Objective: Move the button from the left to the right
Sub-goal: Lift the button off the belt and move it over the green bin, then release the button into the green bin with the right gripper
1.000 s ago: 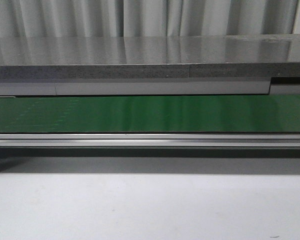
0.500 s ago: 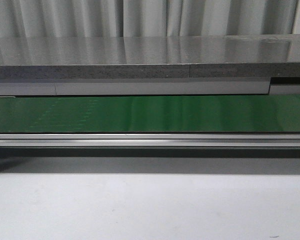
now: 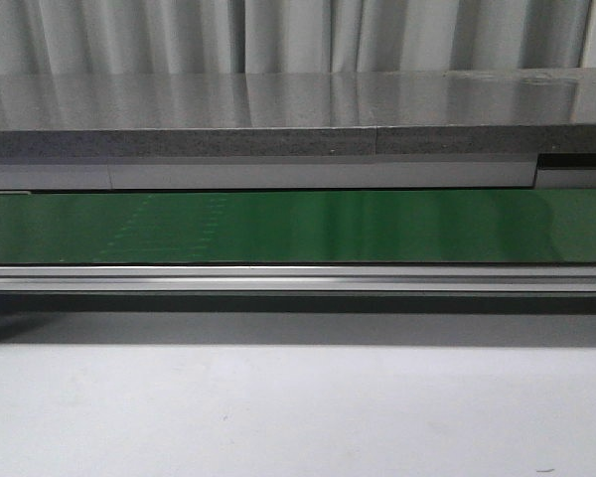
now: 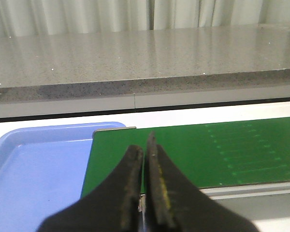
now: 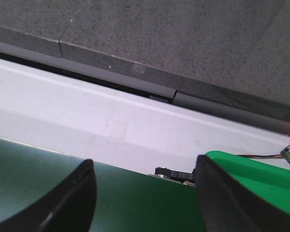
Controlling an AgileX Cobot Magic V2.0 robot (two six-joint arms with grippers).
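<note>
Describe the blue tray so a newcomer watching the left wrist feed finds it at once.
Start at the long green conveyor belt that runs below the grey speckled counter. Follow the belt to the end that shows beside the left gripper, whose jaws are shut. The blue tray sits right against that end: a shallow pale-blue tray with a raised rounded rim, the only blue thing there.

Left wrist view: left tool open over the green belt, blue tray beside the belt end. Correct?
Not quite. The left tool is shut, its fingers nearly touching with nothing between them, as the left wrist view shows. The rest holds: it hangs over the green belt, and the blue tray sits beside the belt's end.
</note>
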